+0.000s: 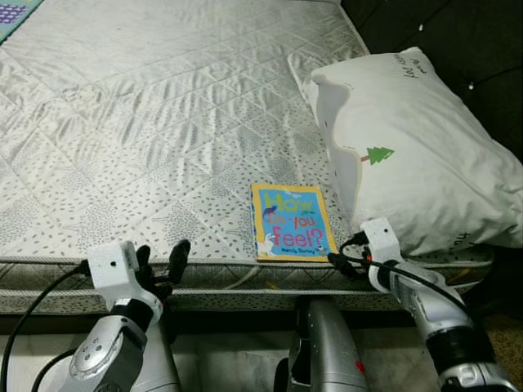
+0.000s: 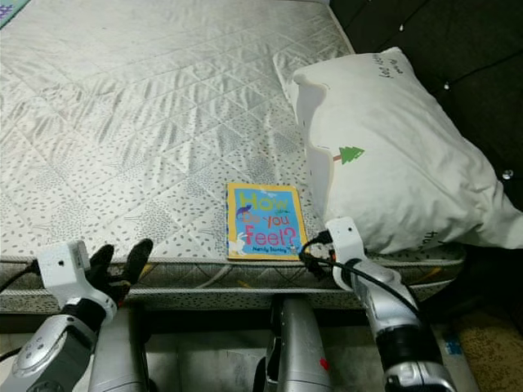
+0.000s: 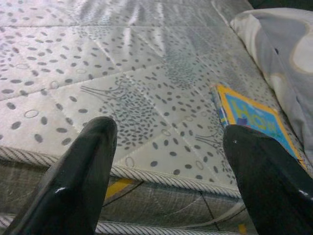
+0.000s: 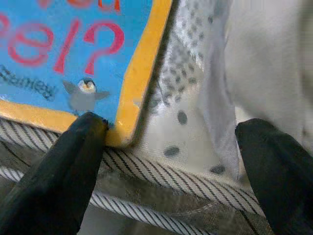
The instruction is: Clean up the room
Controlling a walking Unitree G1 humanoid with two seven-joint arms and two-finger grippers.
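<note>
A thin picture book (image 1: 292, 222) with a yellow border and blue cover lies flat near the front edge of the quilted mattress (image 1: 163, 122). A white pillow (image 1: 409, 155) with a small green tree print rests just right of it. My right gripper (image 4: 168, 166) is open at the mattress edge by the book's near right corner (image 4: 122, 132). One finger (image 4: 58, 166) touches the yellow border, and the other finger (image 4: 279, 166) is toward the pillow. My left gripper (image 1: 162, 260) is open with nothing in it, held at the mattress edge well left of the book (image 3: 254, 117).
A dark upholstered surface (image 1: 458, 41) runs along the right behind the pillow. A colourful mat corner (image 1: 15, 12) shows at the far left. The mattress's piped edge (image 1: 245, 282) faces me, with my silver legs (image 1: 323, 351) below it.
</note>
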